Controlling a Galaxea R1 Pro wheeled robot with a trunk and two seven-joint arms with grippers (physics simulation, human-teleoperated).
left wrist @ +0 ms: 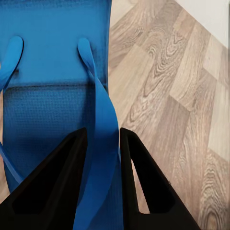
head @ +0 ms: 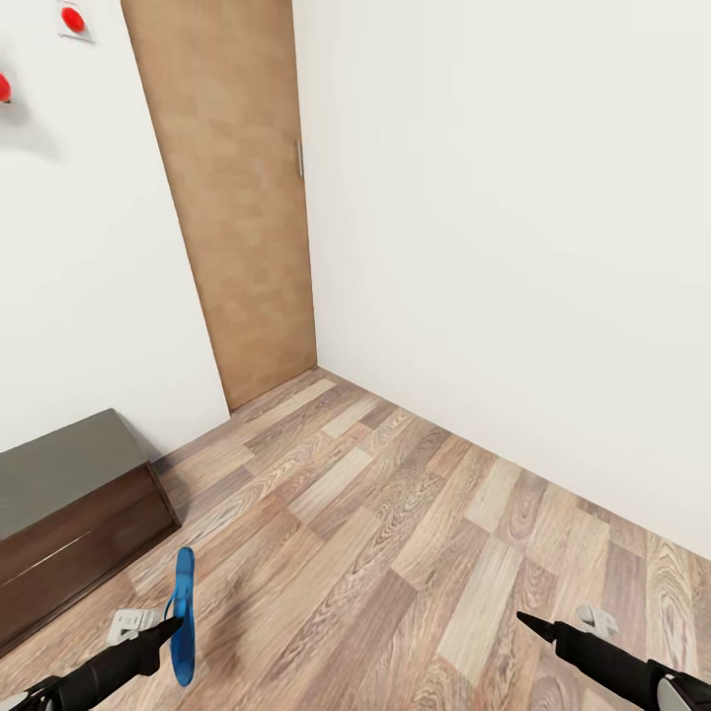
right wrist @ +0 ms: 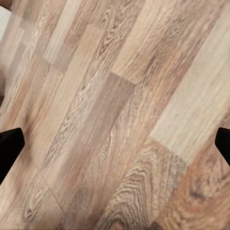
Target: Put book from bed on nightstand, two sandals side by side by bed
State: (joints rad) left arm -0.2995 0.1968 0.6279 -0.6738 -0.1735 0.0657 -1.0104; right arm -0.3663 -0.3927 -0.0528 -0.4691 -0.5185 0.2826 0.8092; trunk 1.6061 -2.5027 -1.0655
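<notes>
One sandal [left wrist: 52,96] between left pincer [left wrist: 101,143] fingers

Head view looks down at corner; wrist views hover near floor [head: 415,533].

Brown wood-plank floor [head: 395,513], dark brown cabinet [head: 69,533] standing on it
</notes>
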